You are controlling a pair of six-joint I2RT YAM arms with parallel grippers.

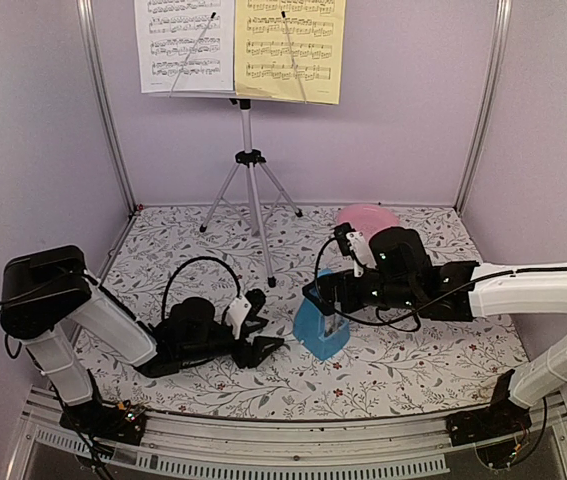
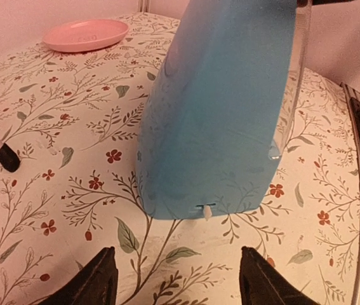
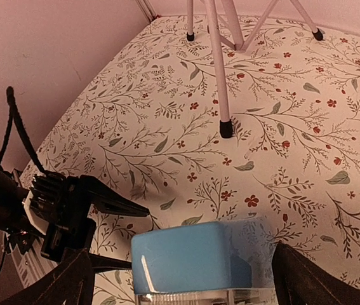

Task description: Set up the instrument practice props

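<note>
The silver tripod music stand (image 1: 248, 160) stands at the back, with a white sheet (image 1: 183, 45) and a yellow sheet (image 1: 290, 48) on its desk. The small blue pyramid metronome (image 1: 321, 328) stands on the floral table, right of centre. My right gripper (image 1: 325, 300) is open, and its jaws straddle the metronome's top (image 3: 195, 264) with a gap on the left side. My left gripper (image 1: 268, 345) is open and empty, low on the table. It points at the metronome's base (image 2: 218, 127) from a short way off.
A pink round plate (image 1: 366, 217) lies at the back right and also shows in the left wrist view (image 2: 86, 34). The stand's nearest leg foot (image 3: 225, 128) lies just beyond the metronome. Purple walls and metal posts close in the table.
</note>
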